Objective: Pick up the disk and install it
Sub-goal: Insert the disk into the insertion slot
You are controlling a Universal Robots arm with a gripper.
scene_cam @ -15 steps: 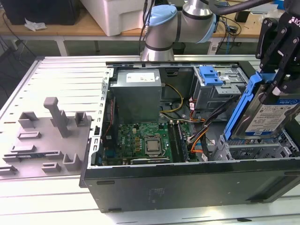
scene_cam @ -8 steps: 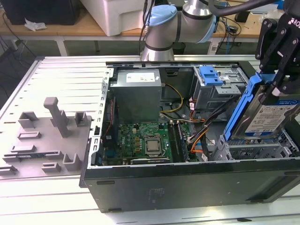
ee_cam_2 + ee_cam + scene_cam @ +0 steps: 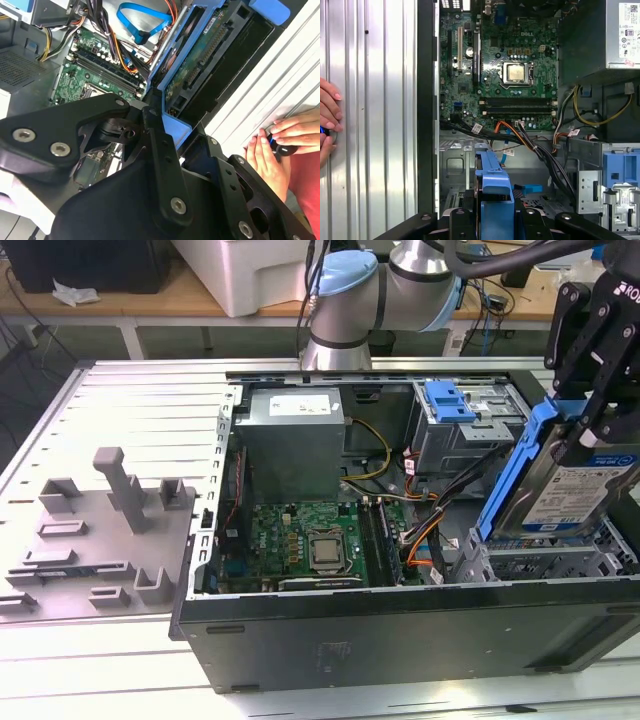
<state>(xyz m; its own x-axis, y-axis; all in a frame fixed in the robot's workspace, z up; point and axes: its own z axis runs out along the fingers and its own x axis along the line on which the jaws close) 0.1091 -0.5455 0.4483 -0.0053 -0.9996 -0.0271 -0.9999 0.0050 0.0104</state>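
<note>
Disk [image 3: 563, 455]: tilted; white-and-blue label [image 3: 585, 502] showing; above the grey cage [image 3: 540, 560]
Gripper [image 3: 590, 420]: clamped on its blue frame [image 3: 518, 472]
Case [image 3: 400, 640]: open; circuit board [image 3: 310, 540], cables [image 3: 432, 530] inside

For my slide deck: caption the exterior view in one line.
Black gripper grips a blue-framed silver-metal rectangular disk, tilted over the open black computer case.

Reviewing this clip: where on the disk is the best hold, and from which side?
Its blue-framed upper end, from above. The disk stands tilted on edge, lower end toward the case, leaving that end free; the claw holds the upper end.
</note>
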